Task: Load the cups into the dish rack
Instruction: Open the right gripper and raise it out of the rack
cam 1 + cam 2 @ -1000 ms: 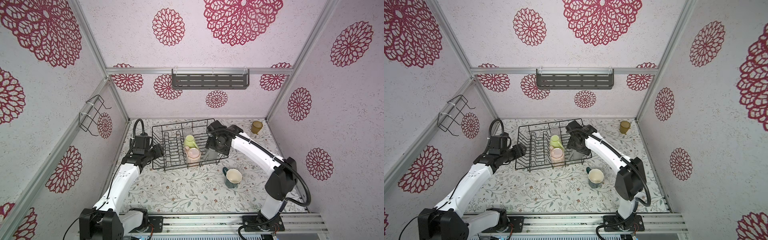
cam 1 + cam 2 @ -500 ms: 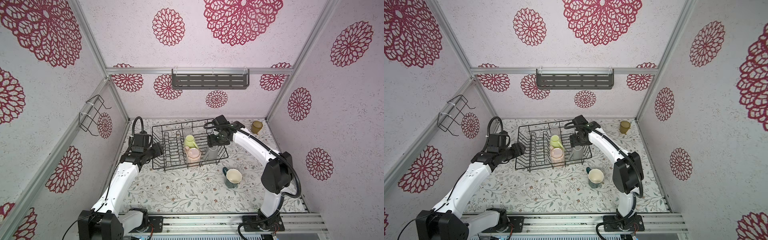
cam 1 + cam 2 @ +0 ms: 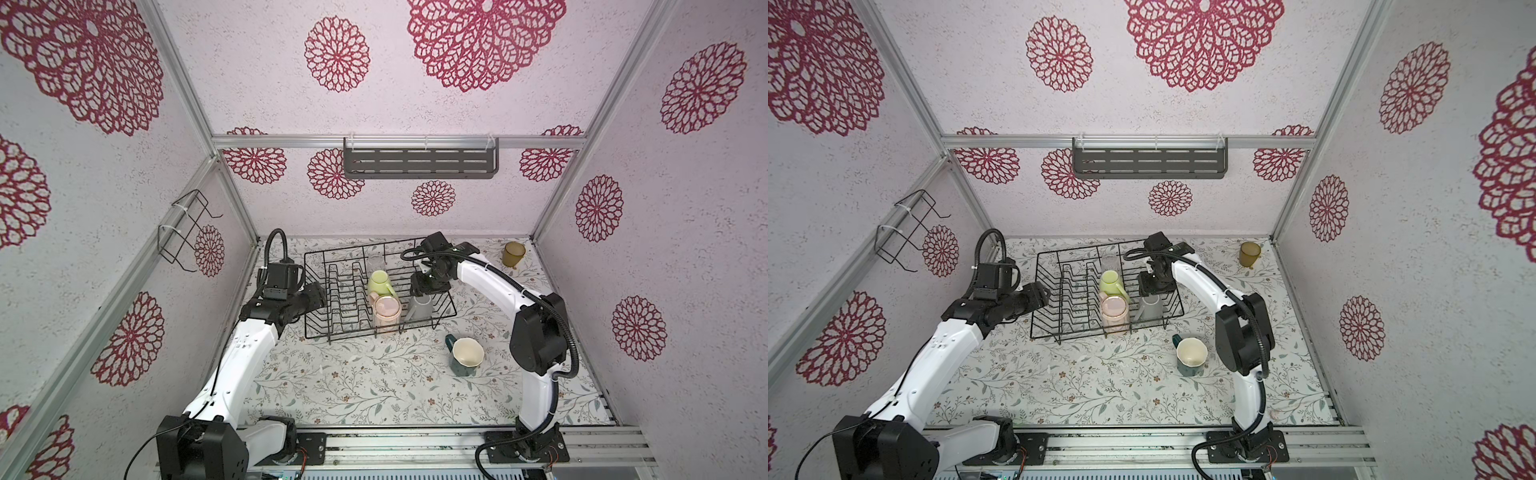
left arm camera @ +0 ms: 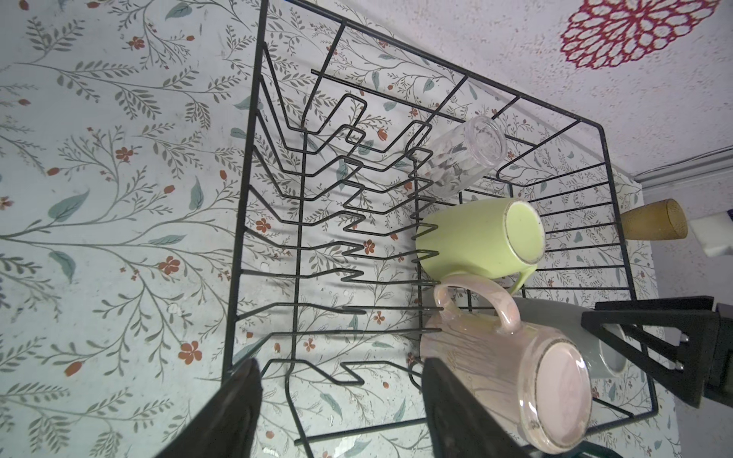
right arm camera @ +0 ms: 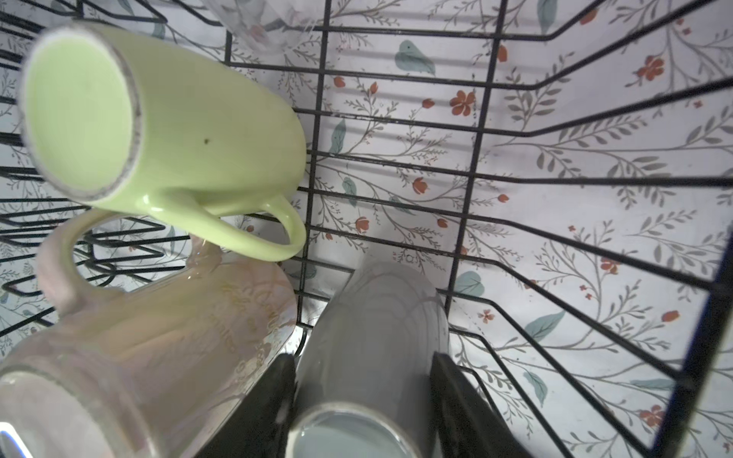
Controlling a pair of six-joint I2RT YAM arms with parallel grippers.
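The black wire dish rack (image 3: 340, 299) (image 3: 1073, 299) (image 4: 239, 238) (image 5: 476, 158) holds, upside down, a clear glass (image 3: 376, 262) (image 4: 460, 158), a yellow-green mug (image 3: 379, 282) (image 5: 158, 119), a pale pink mug (image 3: 386, 311) (image 4: 515, 365) and a grey mug (image 3: 419, 307) (image 5: 377, 317). My right gripper (image 3: 428, 293) (image 3: 1156, 291) (image 5: 363, 361) points down with a finger against each side of the grey mug's base. My left gripper (image 3: 318, 293) (image 4: 341, 396) is open over the rack's left rim, holding nothing. A teal mug (image 3: 465, 357) and an amber tumbler (image 3: 513, 254) stand on the table.
A grey slotted shelf (image 3: 419, 162) hangs on the back wall. A small bent wire holder (image 3: 185, 232) is fixed to the left wall. The teal mug stands just in front of the rack's right corner, near the right arm's elbow (image 3: 536, 332).
The right gripper lifted back off the grey mug, then came down over it again with its jaws narrower. The left arm has barely moved.
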